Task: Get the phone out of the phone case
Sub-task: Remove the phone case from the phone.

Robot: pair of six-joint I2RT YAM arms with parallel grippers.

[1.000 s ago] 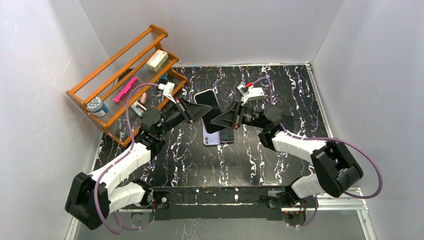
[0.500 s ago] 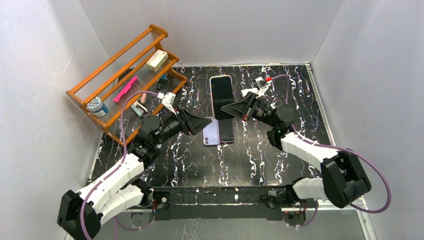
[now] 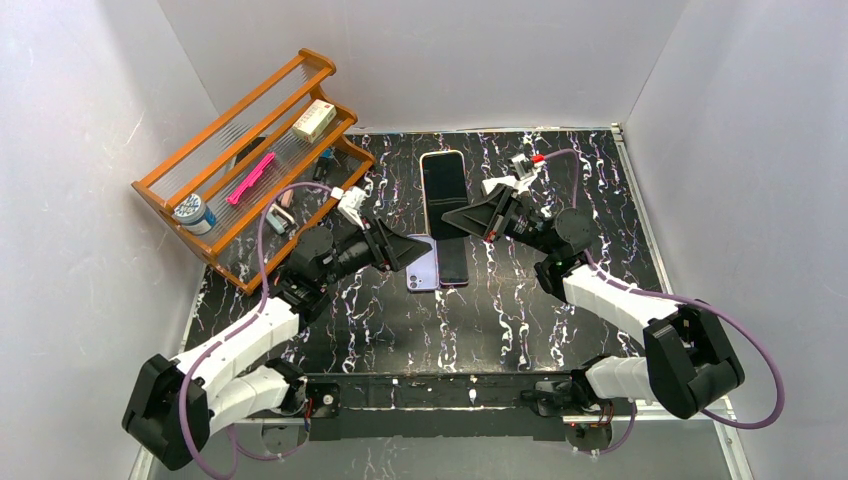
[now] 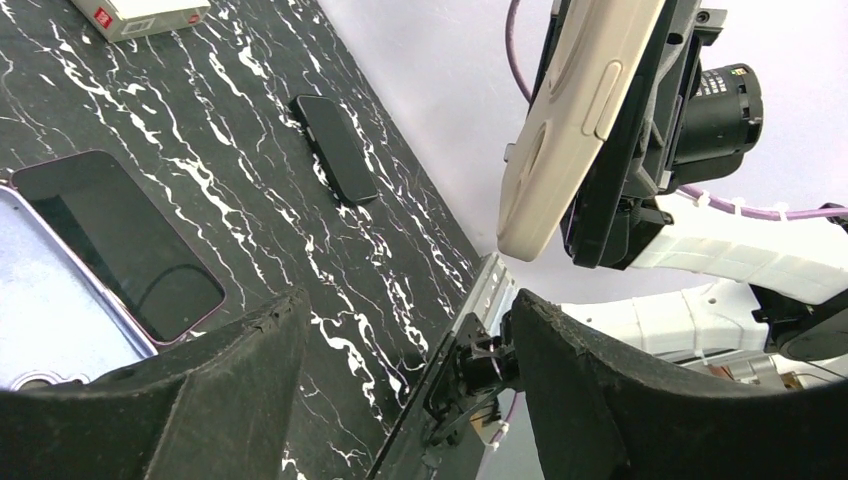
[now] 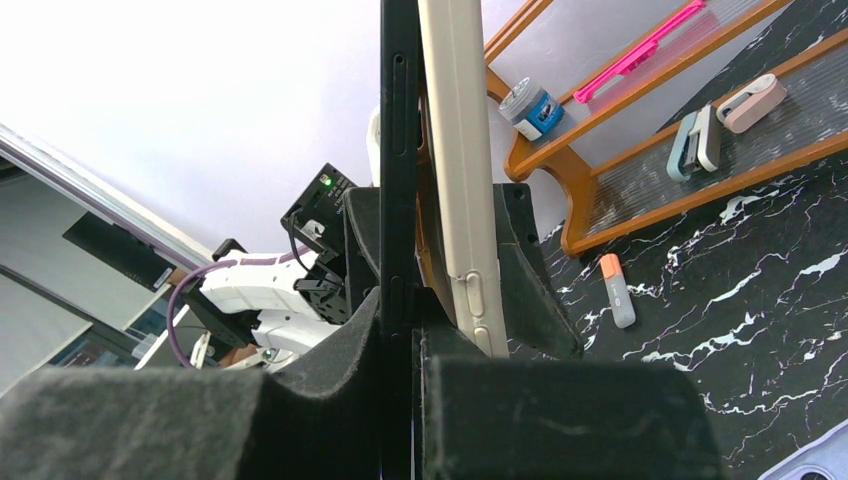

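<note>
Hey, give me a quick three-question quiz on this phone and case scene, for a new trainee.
1. True or false: the left gripper is shut on the beige phone case.
2. Which one holds the cased phone up off the table? A: left gripper. B: right gripper. C: neither.
3. Fill the gap: the pink object lies on the wooden ____.

Key: 1 false, the left gripper is open and empty. 2 B. 3 rack.
</note>
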